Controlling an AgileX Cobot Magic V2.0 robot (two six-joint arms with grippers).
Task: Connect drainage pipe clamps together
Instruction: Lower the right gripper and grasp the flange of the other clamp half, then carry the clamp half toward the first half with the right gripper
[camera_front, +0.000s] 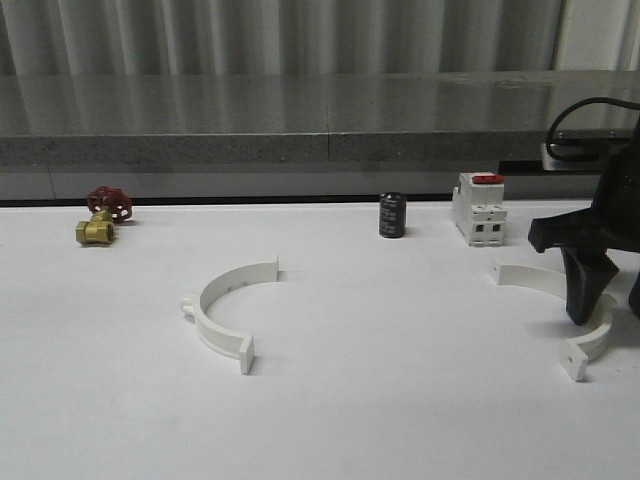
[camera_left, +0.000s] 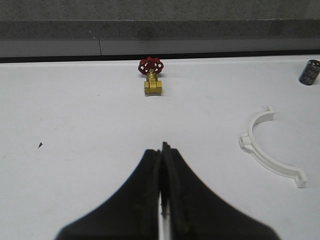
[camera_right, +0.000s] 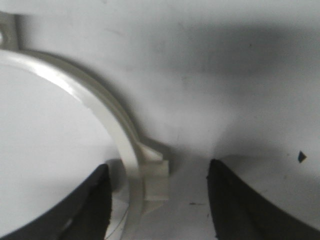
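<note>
Right of the switch, my right end effector straddles one half-ring, fingers wide; my left end effector is closed, empty.

Two white half-ring clamps, one between the right pincer's fingers, one well apart from it, one brass valve, one black capacitor, one red-topped switch
</note>
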